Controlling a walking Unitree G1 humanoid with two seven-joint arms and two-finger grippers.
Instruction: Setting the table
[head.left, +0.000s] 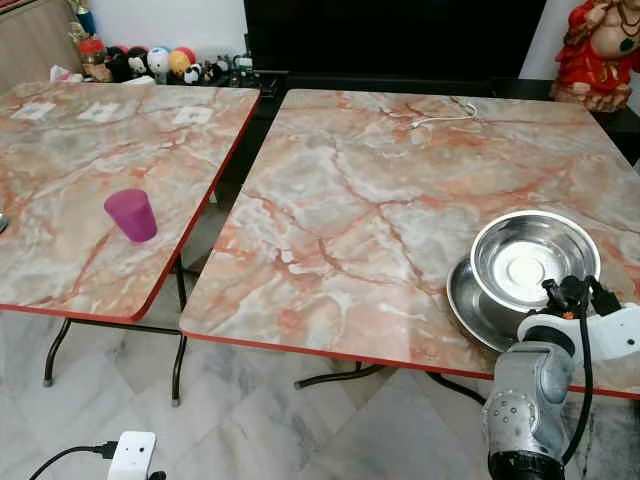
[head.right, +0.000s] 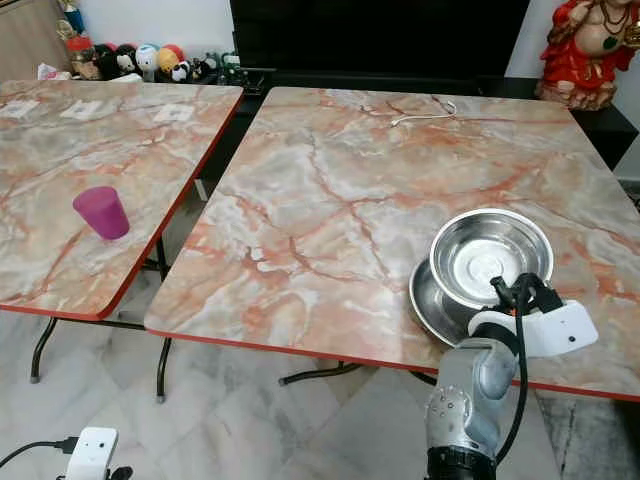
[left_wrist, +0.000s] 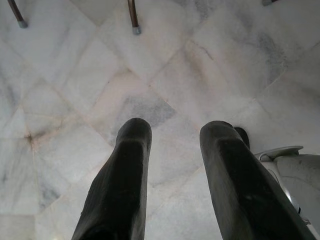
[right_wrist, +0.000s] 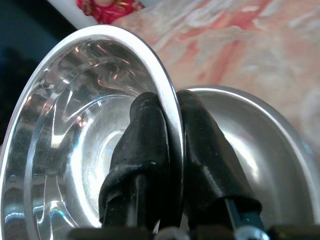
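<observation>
Steel bowl (head.left: 534, 257) lower right w/ my right hand (right_wrist: 170, 150) clamped on its rim to lift it off the plate (head.left: 470, 305) beneath; left hand (left_wrist: 175, 165) idle, apart.

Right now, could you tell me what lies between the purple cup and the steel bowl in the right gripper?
Nothing stands between the purple cup and the steel bowl. The left eye view shows bare marble tabletop and the gap between the two tables.
</observation>
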